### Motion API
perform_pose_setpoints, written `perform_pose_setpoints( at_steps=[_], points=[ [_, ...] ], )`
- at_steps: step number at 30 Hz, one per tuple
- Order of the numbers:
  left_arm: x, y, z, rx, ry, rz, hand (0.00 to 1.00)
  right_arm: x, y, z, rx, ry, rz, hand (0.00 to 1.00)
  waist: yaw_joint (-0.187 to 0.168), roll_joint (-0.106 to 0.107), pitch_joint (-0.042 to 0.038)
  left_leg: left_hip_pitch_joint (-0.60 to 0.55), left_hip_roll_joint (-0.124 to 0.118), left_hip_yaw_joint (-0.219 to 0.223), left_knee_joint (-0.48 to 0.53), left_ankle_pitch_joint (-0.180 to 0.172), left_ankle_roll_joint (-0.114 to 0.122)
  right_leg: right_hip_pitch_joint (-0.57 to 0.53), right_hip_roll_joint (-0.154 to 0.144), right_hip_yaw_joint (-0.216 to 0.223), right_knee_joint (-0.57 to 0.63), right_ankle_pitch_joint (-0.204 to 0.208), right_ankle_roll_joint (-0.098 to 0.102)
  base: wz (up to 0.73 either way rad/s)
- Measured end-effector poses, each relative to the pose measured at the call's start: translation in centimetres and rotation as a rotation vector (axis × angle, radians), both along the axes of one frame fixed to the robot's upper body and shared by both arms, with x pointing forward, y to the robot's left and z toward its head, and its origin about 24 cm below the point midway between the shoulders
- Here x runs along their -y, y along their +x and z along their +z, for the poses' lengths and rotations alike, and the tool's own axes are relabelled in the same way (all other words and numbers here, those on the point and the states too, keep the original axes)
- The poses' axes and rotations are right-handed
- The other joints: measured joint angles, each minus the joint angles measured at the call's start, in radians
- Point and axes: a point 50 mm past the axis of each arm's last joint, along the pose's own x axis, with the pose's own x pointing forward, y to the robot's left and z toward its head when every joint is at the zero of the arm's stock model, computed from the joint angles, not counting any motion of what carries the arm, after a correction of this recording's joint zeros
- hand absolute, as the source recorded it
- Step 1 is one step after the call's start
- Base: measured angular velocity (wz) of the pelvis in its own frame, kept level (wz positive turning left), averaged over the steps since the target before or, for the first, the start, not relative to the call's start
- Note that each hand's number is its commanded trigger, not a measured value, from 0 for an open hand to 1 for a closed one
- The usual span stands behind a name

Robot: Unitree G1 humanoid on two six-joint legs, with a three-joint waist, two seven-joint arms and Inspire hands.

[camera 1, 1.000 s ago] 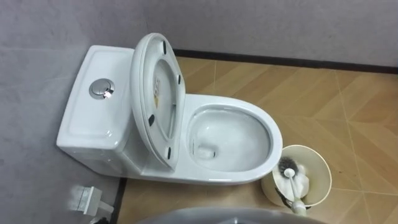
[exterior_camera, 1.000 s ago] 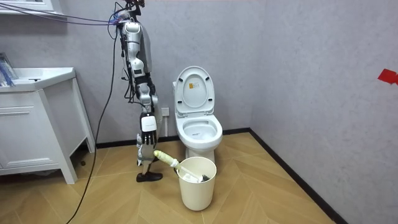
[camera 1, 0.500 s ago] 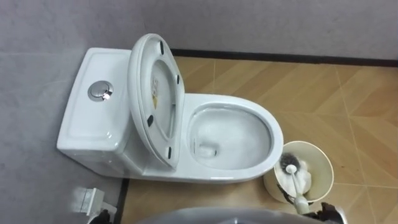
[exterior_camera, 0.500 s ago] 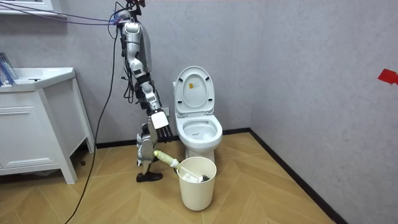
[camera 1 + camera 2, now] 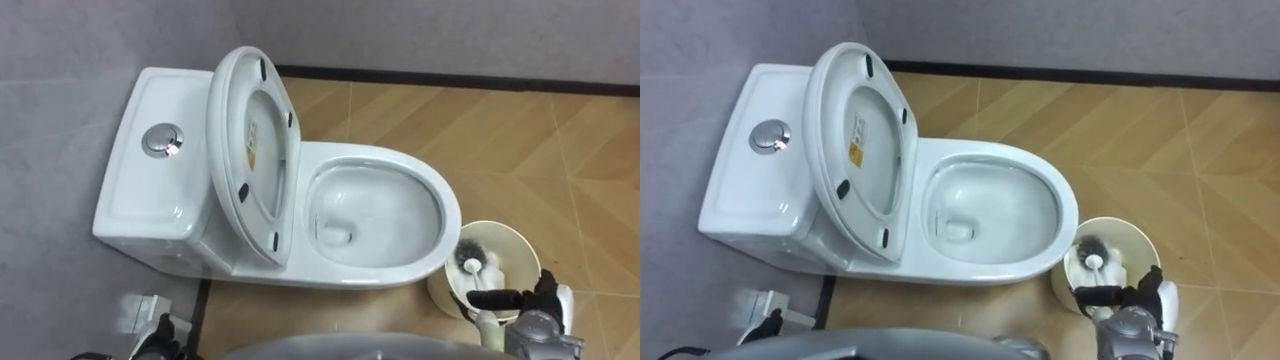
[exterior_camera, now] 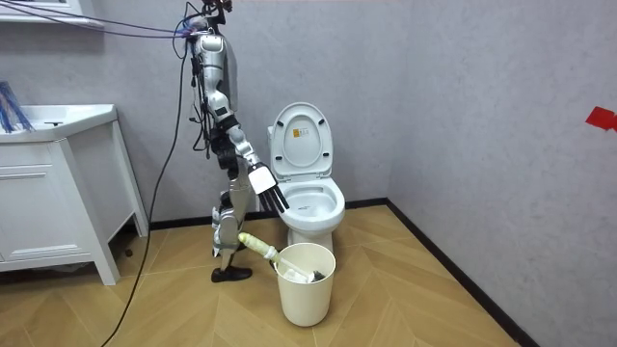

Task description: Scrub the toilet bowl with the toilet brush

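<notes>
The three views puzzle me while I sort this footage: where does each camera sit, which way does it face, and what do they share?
Left eye view: on the robot's head, looking down at the white ceramic toilet; its right hand shows lower right.
Right eye view: beside it, same downward look, same hand.
Room view: off across the floor, facing the grey wall, robot, head out of frame, beside the toilet.
Shared: toilet and cream round bin holding the white toilet brush.

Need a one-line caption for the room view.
Robot beside the lid-up toilet, right hand held out open above the brush leaning in the bucket.
</notes>
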Motion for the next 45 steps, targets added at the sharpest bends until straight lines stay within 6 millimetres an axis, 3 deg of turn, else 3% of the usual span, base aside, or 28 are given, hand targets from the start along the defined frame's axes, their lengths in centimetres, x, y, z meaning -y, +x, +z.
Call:
perform_pose_setpoints(
  at_steps=[6, 13, 17, 20, 22, 24, 29, 33, 37, 45],
  points=[
    [-0.3, 1.4, 0.3, 0.046, 0.015, -0.032, 0.0, 0.3, 0.4, -0.2, -0.015, 0.006, -0.033, 0.0, 0.002, 0.01, -0.003, -0.097, 0.003, -0.013, 0.035, 0.0, 0.0, -0.082, -0.002, -0.024, 0.014, 0.008, -0.002, 0.09],
    [-1.0, 2.6, 0.5, 0.062, 0.036, -0.051, 0.0, 1.4, 2.5, 0.4, -0.012, -0.028, -0.046, 0.0, 0.007, 0.015, 0.0028, -0.27, 0.005, -0.053, 0.116, 0.0, 0.001, -0.231, -0.007, -0.046, 0.08, 0.013, -0.006, 0.11],
    [-0.9, 3.9, 0.7, 0.09, 0.054, -0.058, 0.0, 1.8, 4.2, 1.0, 0.013, -0.033, -0.064, 0.0, 0.011, 0.014, 0.0101, -0.362, 0.007, -0.055, 0.157, 0.001, 0.002, -0.324, -0.013, -0.053, 0.128, 0.015, -0.009, 0.02],
    [-0.5, 6.0, 1.1, 0.154, 0.05, -0.046, 0.0, 1.8, 4.9, 1.2, 0.013, -0.025, -0.068, 0.0, 0.021, 0.014, 0.0194, -0.44, 0.006, -0.057, 0.195, 0.004, 0.008, -0.397, -0.019, -0.058, 0.163, 0.015, -0.011, 0.06],
    [0.1, 8.3, 1.6, 0.219, 0.042, -0.051, 0.0, 1.7, 5.7, 1.4, 0.017, -0.024, -0.057, 0.0, 0.032, 0.014, 0.032, -0.512, 0.002, -0.055, 0.218, 0.009, 0.026, -0.48, -0.03, -0.062, 0.212, 0.014, -0.012, 0.05],
    [0.4, 9.6, 2.0, 0.259, 0.042, -0.061, 0.0, 1.6, 6.2, 1.5, 0.015, -0.016, -0.044, 0.0, 0.032, 0.01, 0.0345, -0.57, 0.0, -0.054, 0.238, 0.014, 0.034, -0.542, -0.04, -0.065, 0.243, 0.013, -0.012, 0.05],
    [0.9, 12.0, 3.0, 0.358, 0.032, -0.025, 0.0, 1.9, 7.3, 2.1, 0.053, 0.019, -0.099, 0.0, 0.038, 0.01, 0.0352, -0.71, 0.0, -0.056, 0.308, 0.014, 0.044, -0.686, -0.049, -0.051, 0.315, 0.013, -0.011, -0.01],
    [1.5, 13.4, 3.7, 0.411, 0.036, -0.047, 0.0, 3.5, 7.6, 2.9, 0.053, -0.009, -0.123, 0.0, 0.059, 0.014, 0.0362, -0.794, -0.001, -0.054, 0.341, 0.016, 0.051, -0.775, -0.06, -0.05, 0.362, 0.012, -0.012, 0.0],
    [1.5, 14.2, 4.3, 0.446, 0.05, -0.06, 0.0, 4.7, 8.3, 3.8, 0.068, -0.01, -0.136, 0.0, 0.061, 0.014, 0.0367, -0.863, -0.01, -0.055, 0.378, 0.016, 0.054, -0.853, -0.076, -0.05, 0.422, -0.003, -0.016, 0.06],
    [1.7, 15.6, 5.4, 0.516, 0.062, -0.076, 0.0, 4.9, 9.6, 4.5, 0.112, 0.041, -0.196, 0.0, 0.062, 0.014, 0.0372, -1.016, -0.011, -0.056, 0.484, -0.003, 0.06, -1.003, -0.093, -0.051, 0.531, -0.033, -0.024, 0.06]
  ],
)
